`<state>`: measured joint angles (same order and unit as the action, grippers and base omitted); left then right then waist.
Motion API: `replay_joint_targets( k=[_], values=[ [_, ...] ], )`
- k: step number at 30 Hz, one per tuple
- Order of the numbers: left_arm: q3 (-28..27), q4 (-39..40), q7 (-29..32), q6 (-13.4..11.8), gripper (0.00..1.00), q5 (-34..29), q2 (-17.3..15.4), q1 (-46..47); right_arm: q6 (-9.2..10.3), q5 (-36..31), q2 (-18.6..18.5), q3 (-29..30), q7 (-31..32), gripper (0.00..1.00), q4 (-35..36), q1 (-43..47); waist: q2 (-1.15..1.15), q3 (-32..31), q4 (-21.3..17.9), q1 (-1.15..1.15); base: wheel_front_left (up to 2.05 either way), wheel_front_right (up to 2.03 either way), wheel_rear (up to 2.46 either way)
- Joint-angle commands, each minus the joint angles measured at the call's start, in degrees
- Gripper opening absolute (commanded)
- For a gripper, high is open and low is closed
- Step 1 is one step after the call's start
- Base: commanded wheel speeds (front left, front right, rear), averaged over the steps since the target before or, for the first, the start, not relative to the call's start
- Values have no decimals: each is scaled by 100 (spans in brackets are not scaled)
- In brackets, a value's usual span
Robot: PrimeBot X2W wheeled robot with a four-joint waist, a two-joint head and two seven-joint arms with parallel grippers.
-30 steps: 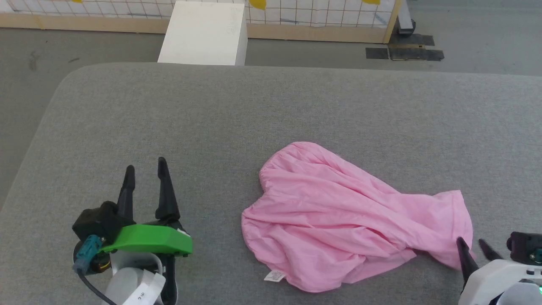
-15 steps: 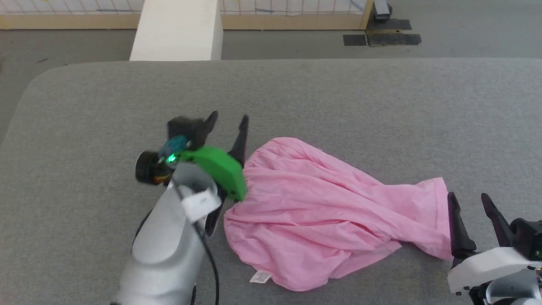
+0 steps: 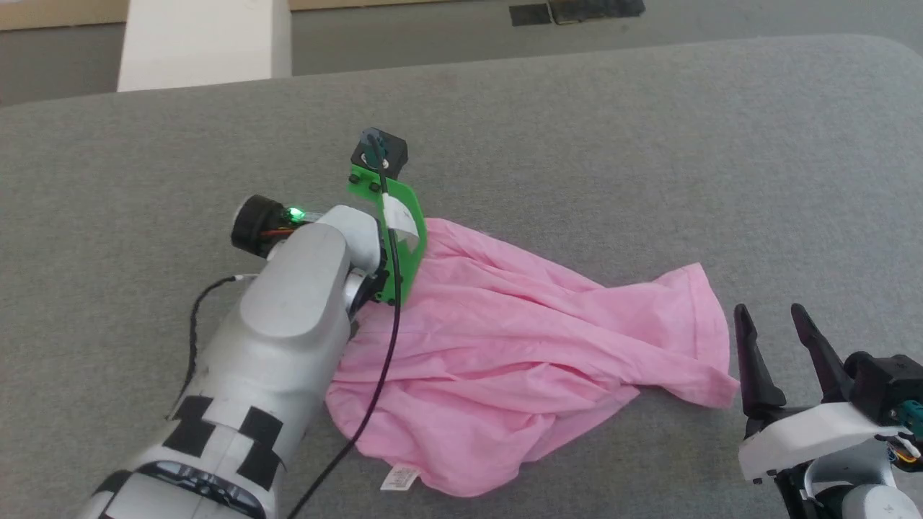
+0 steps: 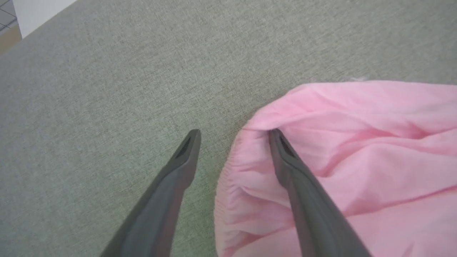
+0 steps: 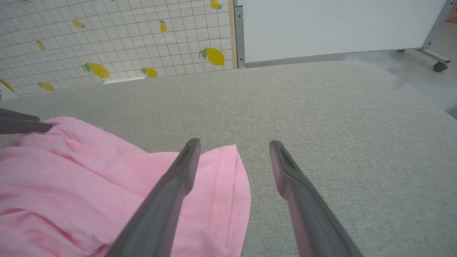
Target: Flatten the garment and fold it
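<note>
Garment (image 3: pixel 519 346) is judged limp and light, best pinched at the waistband (image 4: pixel 228 178), centre-left. Left gripper (image 4: pixel 234 132) and right gripper (image 3: pixel 768 311) are spread wide, empty.

Grey fabric surface (image 3: pixel 577 144) w/ crumpled pink garment (image 3: pixel 519 346) atop

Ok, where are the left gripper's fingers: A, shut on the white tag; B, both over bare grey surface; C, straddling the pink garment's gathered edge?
C: the left gripper stands open, one finger over the garment, the other over the grey surface.
</note>
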<state>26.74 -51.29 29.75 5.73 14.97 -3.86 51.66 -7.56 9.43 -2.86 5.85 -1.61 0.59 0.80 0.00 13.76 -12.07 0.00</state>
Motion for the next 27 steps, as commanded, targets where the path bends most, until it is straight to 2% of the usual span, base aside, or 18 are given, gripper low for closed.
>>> replay_joint_targets(
  k=[1,7,11,12,14,20,27],
  values=[
    [63,-95,139,5,100,-114,-87,140,8,56,-1,-25,-57,100,-29,-115,0,186,-203,0,0,0,0],
    [354,-518,1026,81,100,-202,-164,348,8,111,-1,-98,-142,100,-95,-187,0,288,-327,0,0,0,0],
    [567,-540,1271,134,99,-215,-169,428,8,144,-1,-129,-174,100,-121,-220,0,334,-349,0,0,0,0],
    [637,-512,1253,144,62,-235,-176,441,8,151,-1,-136,-178,100,-128,-232,0,341,-347,0,0,0,0],
    [707,-447,1148,156,0,-209,-192,452,8,172,-1,-155,-186,100,-146,-259,0,352,-333,0,0,0,0],
    [557,-242,640,155,0,86,-304,321,8,194,-1,-150,-223,100,-133,-304,0,292,-196,0,0,0,0],
    [-59,338,-331,-182,0,595,-660,-421,8,144,-1,51,-215,100,16,-281,0,57,92,0,0,0,0]
  ],
)
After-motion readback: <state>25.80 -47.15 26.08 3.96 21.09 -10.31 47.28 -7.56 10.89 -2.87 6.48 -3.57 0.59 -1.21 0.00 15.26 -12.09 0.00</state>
